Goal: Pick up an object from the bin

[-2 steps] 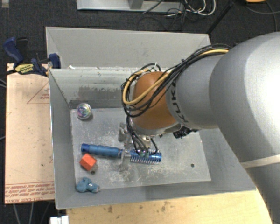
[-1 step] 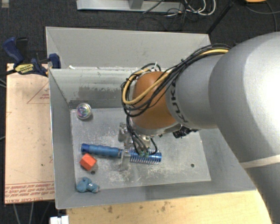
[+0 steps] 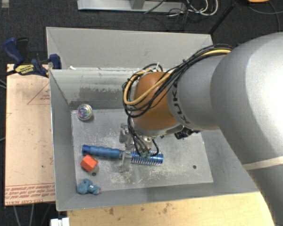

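Gripper (image 3: 129,150): I'm hanging it low over the blue brush (image 3: 103,151), since that's lying flat mid-bin (image 3: 198,166).
Fingers: can't tell, I'm squinting past the wrist (image 3: 153,107).

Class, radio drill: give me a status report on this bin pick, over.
Gripper low at blue brush, bin centre, where handle meets bristles. Grip unconfirmed. Orange block lies close beside the handle.

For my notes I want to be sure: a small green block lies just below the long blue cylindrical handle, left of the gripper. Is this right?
Not quite: the small block is orange, not green. The camera view shows it just below the long blue cylindrical handle, left of the gripper.
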